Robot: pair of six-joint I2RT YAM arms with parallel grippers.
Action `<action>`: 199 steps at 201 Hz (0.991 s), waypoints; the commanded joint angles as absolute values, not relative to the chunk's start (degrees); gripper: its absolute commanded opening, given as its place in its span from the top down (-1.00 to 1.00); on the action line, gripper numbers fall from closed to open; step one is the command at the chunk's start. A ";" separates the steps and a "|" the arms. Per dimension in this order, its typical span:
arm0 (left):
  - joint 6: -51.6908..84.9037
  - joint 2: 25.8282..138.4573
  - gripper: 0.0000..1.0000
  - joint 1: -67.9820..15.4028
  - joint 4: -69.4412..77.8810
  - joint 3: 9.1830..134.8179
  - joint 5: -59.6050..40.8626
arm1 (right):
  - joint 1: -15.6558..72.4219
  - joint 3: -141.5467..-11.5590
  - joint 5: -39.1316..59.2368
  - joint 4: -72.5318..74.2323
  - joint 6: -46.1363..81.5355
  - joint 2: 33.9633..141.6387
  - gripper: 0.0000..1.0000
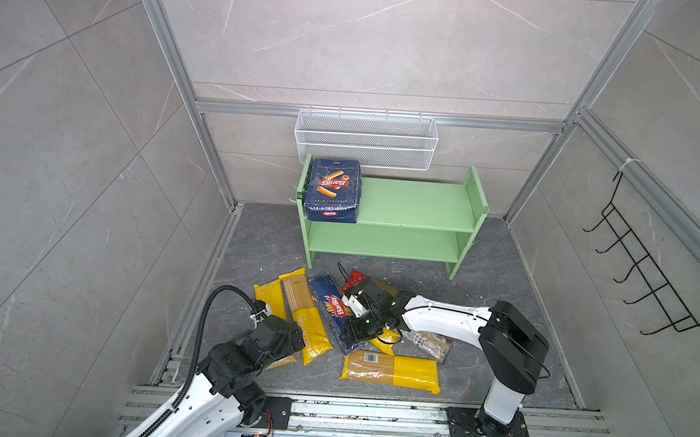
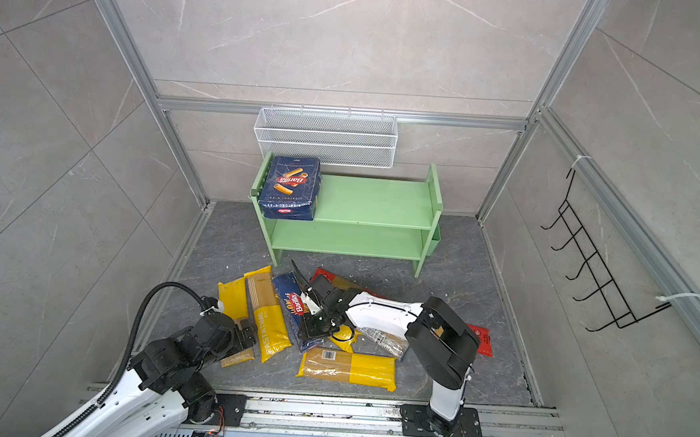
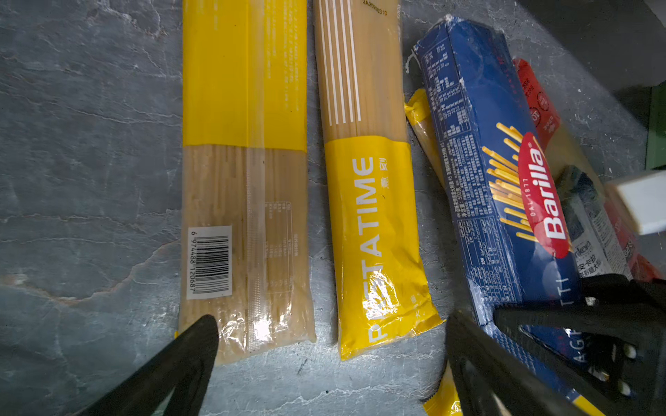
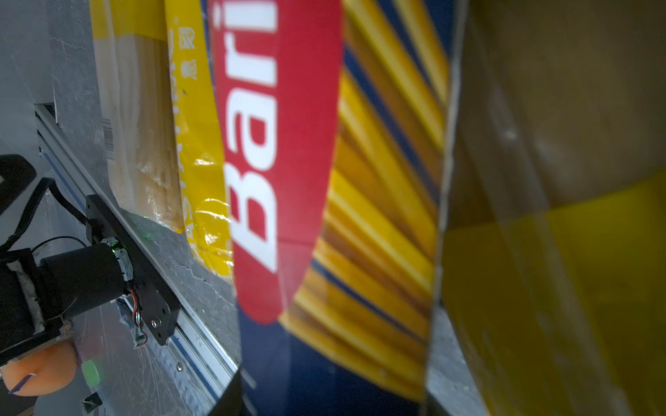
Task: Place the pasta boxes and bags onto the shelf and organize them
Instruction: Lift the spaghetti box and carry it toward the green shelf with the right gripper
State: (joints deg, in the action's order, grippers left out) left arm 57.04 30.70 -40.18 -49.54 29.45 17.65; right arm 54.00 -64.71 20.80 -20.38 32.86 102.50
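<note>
Your right gripper (image 1: pixel 351 332) clamps one end of the narrow blue spaghetti box (image 1: pixel 324 297), on the floor (image 1: pixel 482 277) among bags (image 1: pixel 308 329) before the shelf (image 1: pixel 415 207); lifted, it may pivot and slip. Left gripper (image 3: pixel 329 342) hangs open.

Large pale grey tiles with thin white veins cover the far wall (image 1: pixel 371 42), the left wall (image 1: pixel 51 168) and the right wall (image 1: pixel 680 102). The floor (image 1: pixel 504 258) is darker grey, stone-patterned and scuffed. Aluminium frame posts (image 1: pixel 178 76) rise at the far corners, joined by a horizontal rail (image 1: pixel 242 108) across the far wall. A white wire mesh basket (image 1: pixel 365 141) hangs from that rail at mid-width. On the right wall a black wire hook rack (image 1: pixel 645 271) hangs from a sloping rail. Aluminium tracks (image 1: pixel 369 416) run along the near edge. The light is even and soft
</note>
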 commanded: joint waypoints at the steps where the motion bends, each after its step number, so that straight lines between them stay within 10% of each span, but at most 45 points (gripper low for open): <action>1: 55.38 32.29 -0.99 -40.00 -47.02 31.75 17.21 | 54.13 -63.90 20.57 -18.39 32.52 96.01 0.39; 199: 52.33 40.09 -0.99 -40.04 -43.44 37.73 17.63 | 54.14 -58.46 16.28 -40.01 31.21 62.73 0.38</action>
